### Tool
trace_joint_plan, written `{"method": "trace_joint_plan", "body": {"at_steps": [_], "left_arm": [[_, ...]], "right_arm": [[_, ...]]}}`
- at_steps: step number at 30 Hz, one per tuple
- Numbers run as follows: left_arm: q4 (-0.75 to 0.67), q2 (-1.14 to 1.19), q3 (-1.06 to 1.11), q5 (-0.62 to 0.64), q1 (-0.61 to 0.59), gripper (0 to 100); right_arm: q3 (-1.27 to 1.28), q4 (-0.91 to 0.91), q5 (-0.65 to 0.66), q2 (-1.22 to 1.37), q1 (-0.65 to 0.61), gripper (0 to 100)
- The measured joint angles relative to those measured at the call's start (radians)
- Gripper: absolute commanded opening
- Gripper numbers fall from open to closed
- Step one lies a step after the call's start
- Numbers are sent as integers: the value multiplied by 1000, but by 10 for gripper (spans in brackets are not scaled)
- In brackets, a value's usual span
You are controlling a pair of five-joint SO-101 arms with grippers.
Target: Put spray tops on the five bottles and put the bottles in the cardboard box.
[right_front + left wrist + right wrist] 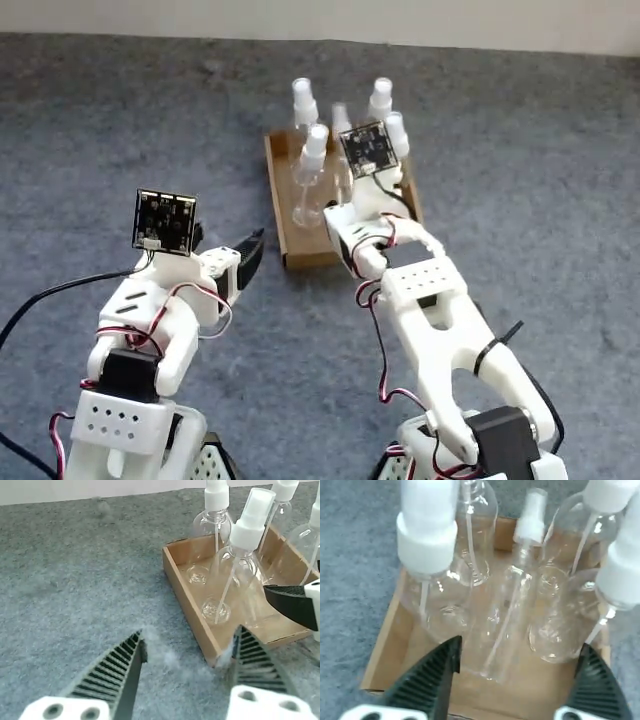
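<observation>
grey felt (120,120) spreads under everything in the high view. a cardboard box (278,205) lies on it, and five clear bottles (308,195) stand inside, each with a white spray top (316,140). the right arm (430,290) is over the box. the left claw (250,252) hangs over bare felt just beside the box.

in the left wrist view the left claw (189,637) is spread wide with nothing between its fingers, near the box's corner.

in the right wrist view the right claw (519,649) is also apart, above the bottles. the slim middle bottle (512,615) seems to lean, though glare makes that hard to judge.
</observation>
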Motion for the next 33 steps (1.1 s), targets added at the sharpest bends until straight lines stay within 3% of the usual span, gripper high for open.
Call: {"method": "trace_joint_plan", "body": {"at_steps": [7,19,23,28,33], "left_arm": [[0,0,0,0,0,220],[0,0,0,0,0,218],[0,0,0,0,0,218],[0,0,0,0,-2,220],[0,0,0,0,-86,221]], "right_arm": [[-2,35,0,-34,2,283],[-2,338,0,-546,0,71],[-2,422,84,-664,2,2],[55,528,130,-821,83,5],[275,554,135,-1025,181,5]]}}
